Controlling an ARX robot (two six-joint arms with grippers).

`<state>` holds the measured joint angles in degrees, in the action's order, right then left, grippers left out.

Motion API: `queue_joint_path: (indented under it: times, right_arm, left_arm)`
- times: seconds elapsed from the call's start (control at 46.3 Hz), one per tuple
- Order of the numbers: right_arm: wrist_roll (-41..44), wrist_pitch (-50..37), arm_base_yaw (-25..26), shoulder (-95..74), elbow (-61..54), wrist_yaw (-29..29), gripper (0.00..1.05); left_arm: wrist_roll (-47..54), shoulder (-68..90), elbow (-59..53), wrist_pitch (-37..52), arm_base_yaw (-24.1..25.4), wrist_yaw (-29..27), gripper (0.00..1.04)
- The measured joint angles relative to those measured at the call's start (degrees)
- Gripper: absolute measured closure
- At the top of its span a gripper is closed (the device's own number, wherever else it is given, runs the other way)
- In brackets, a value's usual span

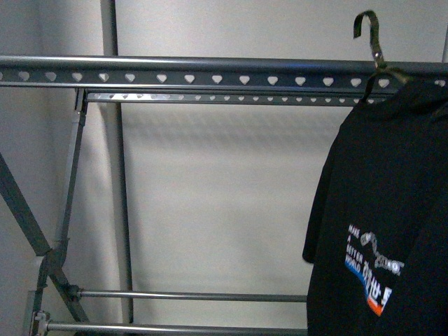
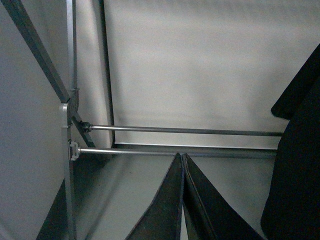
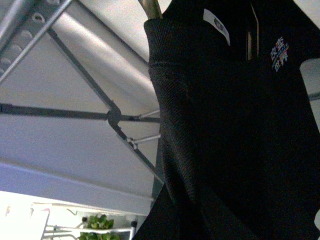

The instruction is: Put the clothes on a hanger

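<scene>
A black T-shirt [image 1: 392, 210] hangs on a hanger at the right of the front view, with white lettering and a blue-and-orange stripe [image 1: 374, 269] showing low down. The hanger's hook [image 1: 369, 35] sticks up above the rack's top rail [image 1: 189, 70]; whether it rests on the rail I cannot tell. In the right wrist view the T-shirt [image 3: 235, 125] fills the right half or so of the picture, collar label [image 3: 216, 24] and small logo [image 3: 279, 52] visible. My right gripper [image 3: 182, 200] is shut on its cloth, fingers lost in the black. My left gripper [image 2: 182, 156] is shut on nothing, beside the T-shirt [image 2: 295, 175].
The grey metal rack has a perforated top rail, a diagonal brace [image 1: 28, 217] at the left and two low cross rods [image 2: 175, 131]. A plain white wall [image 1: 224, 196] stands behind it. A green plant on a white stand [image 3: 100, 222] shows far off in the right wrist view.
</scene>
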<state>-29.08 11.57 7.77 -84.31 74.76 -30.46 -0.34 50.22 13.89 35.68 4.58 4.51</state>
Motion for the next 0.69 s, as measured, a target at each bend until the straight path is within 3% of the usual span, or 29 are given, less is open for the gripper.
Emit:
queue_joint_path:
  times: [0.108, 0.367, 0.692]
  right_arm:
    - [-1.8, 0.3, 0.9, -1.6, 3.5, 0.2, 1.01]
    - [-4.5, 3.9, 1.3, -10.9, 12.7, 5.6, 1.01]
    - [-10.3, 4.2, -2.9, -19.4, 22.3, 12.2, 1.01]
  left_arm:
    - [0.0, -3.0, -2.6, 0.0, -3.0, -4.3, 1.01]
    - [0.1, -11.8, -8.0, -3.3, -4.5, -4.5, 1.01]
    - [0.1, -21.4, -11.3, -9.8, -4.5, -4.5, 1.01]
